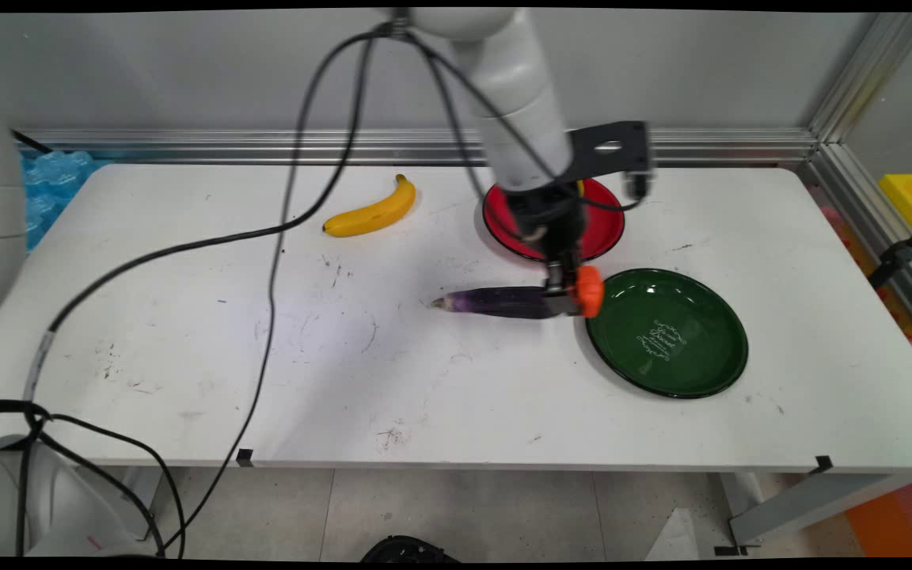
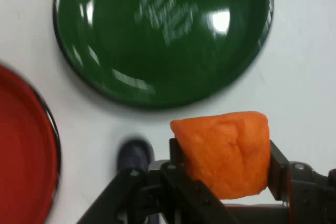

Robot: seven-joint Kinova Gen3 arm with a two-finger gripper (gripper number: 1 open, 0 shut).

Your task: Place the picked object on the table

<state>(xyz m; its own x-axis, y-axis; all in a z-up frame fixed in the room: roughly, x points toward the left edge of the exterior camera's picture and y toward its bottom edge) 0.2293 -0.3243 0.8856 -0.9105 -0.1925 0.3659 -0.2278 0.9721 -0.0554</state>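
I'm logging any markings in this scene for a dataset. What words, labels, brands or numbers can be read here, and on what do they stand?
Green plate: white ornamental lettering at its centre, too small in the main view and too blurred in the hand view to read.
Red plate, banana, eggplant, orange item in the gripper: no text visible.
Nothing else legible.

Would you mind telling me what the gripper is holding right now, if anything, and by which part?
The gripper is shut on an orange object, a soft-looking lump clamped between the fingers by its two opposite sides, beside the green plate and the purple eggplant.
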